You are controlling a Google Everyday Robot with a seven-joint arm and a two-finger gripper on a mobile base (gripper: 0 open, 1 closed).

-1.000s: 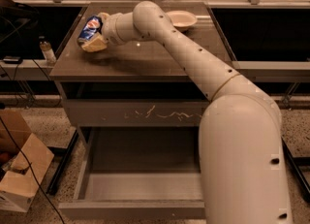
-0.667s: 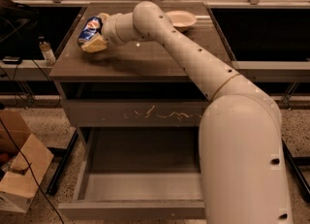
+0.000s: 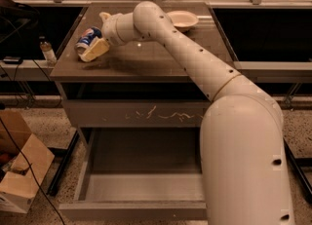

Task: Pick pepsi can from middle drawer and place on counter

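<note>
The pepsi can, blue with a round logo and a silver end, lies tilted over the left part of the counter. My gripper is at the counter's left side and is open at the can, with one pale finger under it. The can touches the counter. The middle drawer is pulled open below, and its flat floor is bare. My arm reaches from the lower right across the counter.
A white bowl sits at the back of the counter. The drawer front above has pale scratch marks. A small clear bottle stands on a shelf at the left. A cardboard box lies on the floor at the left.
</note>
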